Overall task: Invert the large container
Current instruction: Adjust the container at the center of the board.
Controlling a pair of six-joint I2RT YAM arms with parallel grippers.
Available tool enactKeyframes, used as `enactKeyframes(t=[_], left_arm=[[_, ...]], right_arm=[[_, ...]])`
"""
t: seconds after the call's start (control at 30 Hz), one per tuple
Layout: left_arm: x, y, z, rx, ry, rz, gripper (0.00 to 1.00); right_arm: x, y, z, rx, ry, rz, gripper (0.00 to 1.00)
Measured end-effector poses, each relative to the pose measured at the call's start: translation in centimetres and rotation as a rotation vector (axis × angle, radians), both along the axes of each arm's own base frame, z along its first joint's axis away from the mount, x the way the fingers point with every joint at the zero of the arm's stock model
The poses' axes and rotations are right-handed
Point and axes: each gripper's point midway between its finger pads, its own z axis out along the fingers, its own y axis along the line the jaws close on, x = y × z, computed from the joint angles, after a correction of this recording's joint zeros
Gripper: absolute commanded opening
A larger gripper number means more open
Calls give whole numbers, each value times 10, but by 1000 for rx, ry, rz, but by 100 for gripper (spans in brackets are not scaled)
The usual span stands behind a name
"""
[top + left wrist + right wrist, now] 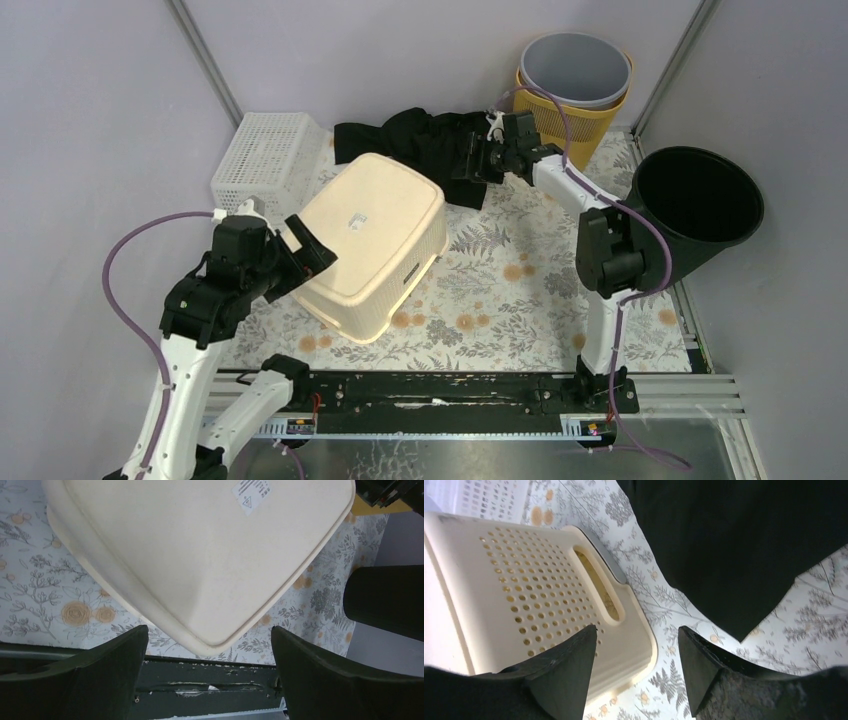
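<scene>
Large cream container (370, 245) sits base up on the floral tablecloth (520, 270), its rim down against the cloth and a small white label (356, 222) showing on the upturned base. Its perforated end wall, with a slot handle, faces the far side (the right wrist camera shows it plainly).

The left gripper (208, 630) is at the container's near left corner with its jaws spread wide and nothing between them. From its own camera that rounded corner shows just beyond the two fingers. Whether a finger touches the plastic cannot be told.

The right gripper (636, 630) hangs beyond the container's far right corner, over a crumpled black garment (430, 140) that lies just behind the container. Its jaws stand partly apart and hold nothing.

A white perforated basket (262, 150) lies upside down just beyond the container's far left side. Well off to the container's far right stands a yellow basket (575, 120) with a grey bin (575, 65) nested in it. To the right of the container, a black bucket (695, 200) stands upright at the table's edge.
</scene>
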Motion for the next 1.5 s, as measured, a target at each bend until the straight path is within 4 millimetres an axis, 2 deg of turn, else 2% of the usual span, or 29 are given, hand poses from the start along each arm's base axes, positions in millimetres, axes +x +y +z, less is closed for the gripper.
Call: enactKeyframes(t=[0.13, 0.3, 0.43, 0.6, 0.73, 0.93, 1.07, 1.2, 1.27, 1.37, 1.5], left_arm=[[-14, 2, -8, -21, 49, 24, 100], [-31, 6, -25, -33, 126, 69, 100], [-40, 12, -52, -30, 207, 137, 100], [-40, 20, -81, -14, 277, 228, 100], [-23, 20, -86, -55, 227, 302, 100], [14, 20, -91, -114, 153, 420, 100], [26, 29, -92, -114, 110, 499, 100], [35, 42, -92, -82, 69, 577, 100], [37, 45, -91, -70, 62, 595, 100], [45, 52, -89, -32, 56, 625, 100], [55, 58, -89, 12, 67, 660, 100]], right_arm=[[12, 10, -1, 35, -12, 21, 68], [18, 16, -8, 54, -5, 36, 68], [18, 21, -11, 78, 2, 57, 69], [21, 31, -7, 133, -8, 94, 69], [24, 42, -5, 191, -15, 128, 68], [20, 50, -9, 250, -10, 164, 66], [4, 47, -35, 254, 38, 168, 64], [-24, 41, -66, 253, 138, 159, 63], [-36, 38, -75, 252, 174, 154, 62], [-49, 38, -75, 255, 191, 160, 62], [-51, 41, -56, 261, 138, 170, 62]])
